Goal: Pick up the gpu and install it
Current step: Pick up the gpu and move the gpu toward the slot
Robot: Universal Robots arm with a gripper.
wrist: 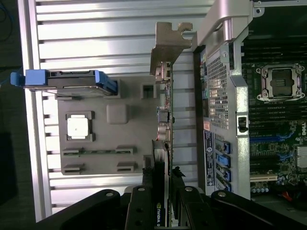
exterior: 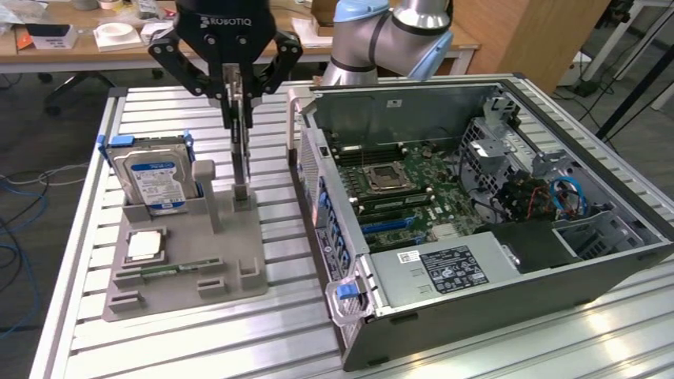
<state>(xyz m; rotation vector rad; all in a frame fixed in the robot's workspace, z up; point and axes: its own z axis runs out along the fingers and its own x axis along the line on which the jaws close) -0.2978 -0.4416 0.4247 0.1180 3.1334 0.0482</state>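
Observation:
The gpu [exterior: 240,150] hangs upright and edge-on, a thin black card with a silver end bracket [wrist: 168,48]. My gripper [exterior: 234,91] is shut on its top edge, with its black fingers [wrist: 142,203] pressed on both faces of the gpu [wrist: 165,120]. The card's lower end is up in the air, above the posts of the grey holder tray [exterior: 189,268]. The open computer case [exterior: 474,197] lies just to the exterior view's right, with its motherboard [exterior: 411,189] and blue slots [exterior: 395,223] exposed.
On the holder tray [wrist: 100,143] a hard drive [exterior: 156,178] with blue rails stands upright. A square processor [exterior: 144,246] and a narrow memory stick [exterior: 169,270] lie there too. The case wall [wrist: 216,96] runs close beside the card. A slatted metal table [exterior: 211,339] carries everything.

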